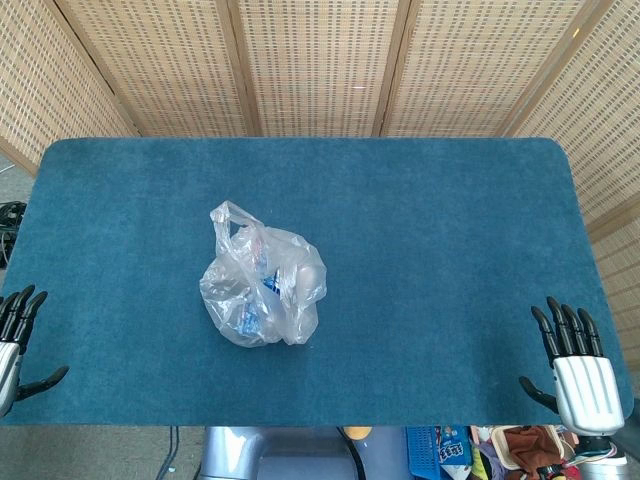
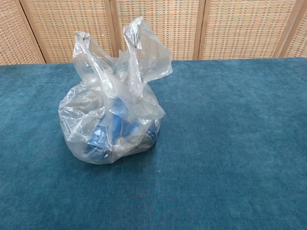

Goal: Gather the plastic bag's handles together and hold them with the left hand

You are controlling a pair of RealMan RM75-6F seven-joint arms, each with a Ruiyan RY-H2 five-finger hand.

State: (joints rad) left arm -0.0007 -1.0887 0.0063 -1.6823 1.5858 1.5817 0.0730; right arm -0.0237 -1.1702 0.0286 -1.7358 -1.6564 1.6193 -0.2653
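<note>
A clear plastic bag with blue items inside sits left of the table's middle. In the chest view the bag stands upright, its two handles sticking up apart from each other, untouched. My left hand hovers above the table's near left corner, fingers spread, holding nothing. At the near right corner my right hand hovers with fingers spread, also holding nothing. Both hands are far from the bag and neither shows in the chest view.
The bag stands on a blue felt tabletop. Woven bamboo screens close off the back. Colourful clutter lies below the table's near edge.
</note>
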